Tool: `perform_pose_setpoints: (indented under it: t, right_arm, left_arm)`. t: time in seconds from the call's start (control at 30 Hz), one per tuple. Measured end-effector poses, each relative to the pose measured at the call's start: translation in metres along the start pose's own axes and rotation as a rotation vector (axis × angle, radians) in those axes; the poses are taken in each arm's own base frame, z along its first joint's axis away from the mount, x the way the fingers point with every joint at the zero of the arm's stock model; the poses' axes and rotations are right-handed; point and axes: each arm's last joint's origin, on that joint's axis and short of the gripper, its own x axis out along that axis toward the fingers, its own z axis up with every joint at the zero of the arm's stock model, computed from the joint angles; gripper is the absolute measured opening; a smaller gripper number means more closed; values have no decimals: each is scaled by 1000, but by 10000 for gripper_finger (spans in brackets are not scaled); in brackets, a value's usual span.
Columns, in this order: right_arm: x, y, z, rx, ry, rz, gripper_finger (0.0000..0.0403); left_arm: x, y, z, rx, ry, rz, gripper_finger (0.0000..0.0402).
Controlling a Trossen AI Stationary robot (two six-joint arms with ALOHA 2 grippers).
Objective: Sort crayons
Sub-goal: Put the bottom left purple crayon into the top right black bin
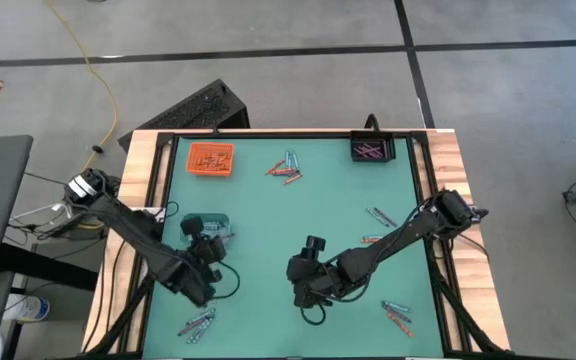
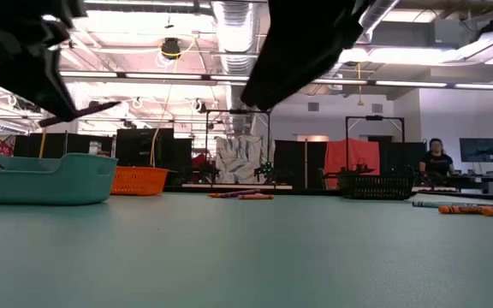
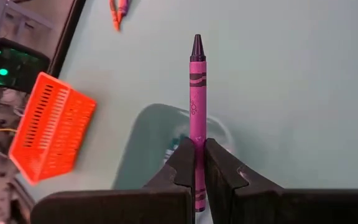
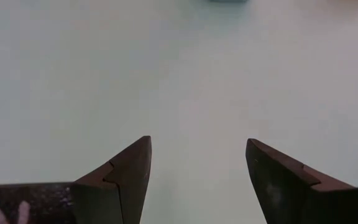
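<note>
My left gripper (image 3: 197, 155) is shut on a purple crayon (image 3: 197, 87) above the teal tray (image 1: 208, 228) at the table's left. In the low view the crayon (image 2: 99, 108) sticks out from the gripper, well above the tray (image 2: 41, 178). My right gripper (image 4: 197, 168) stands open over bare table near the middle (image 1: 300, 282), with nothing between its fingers. Loose crayons lie in small groups on the mat: far middle (image 1: 286, 168), right (image 1: 380, 216), near right (image 1: 396, 313) and near left (image 1: 198, 322). My left gripper pinches the purple crayon between its two fingers on its rear part (image 3: 197, 138). The crayon lies at an angle to the fingers, and its pointed tip (image 3: 197, 45) juts out past the fingertips. It is lifted clear, nearly level over the teal tray.
An orange tray (image 1: 211, 160) stands at the far left and a black tray (image 1: 372, 150) with crayons in it at the far right. A wooden rim (image 1: 148, 200) frames the green mat. A person (image 2: 436, 158) shows in the room behind.
</note>
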Motion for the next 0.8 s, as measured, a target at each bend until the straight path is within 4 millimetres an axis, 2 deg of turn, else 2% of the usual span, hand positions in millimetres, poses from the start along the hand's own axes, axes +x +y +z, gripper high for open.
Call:
perform_pose_setpoints:
  t: [0.23,0.37,0.47,0.6,0.73,0.8]
  right_arm:
    - [-2,1,-17,-21,91,-31,255]
    - [1,0,-37,-38,127,-120,255]
    - [6,-3,-53,-27,146,-169,255]
    - [4,2,-66,-82,59,-264,255]
    - [-9,13,-66,-149,-112,-379,255]
    - [-21,18,-60,-164,-210,-403,255]
  left_arm:
    - [8,39,20,67,32,2,0]
    - [8,71,32,83,-6,15,0]
    - [8,89,47,96,-84,-43,0]
    - [9,95,71,154,-245,-219,0]
    - [9,95,96,198,-456,-369,0]
    - [10,96,104,216,-531,-402,0]
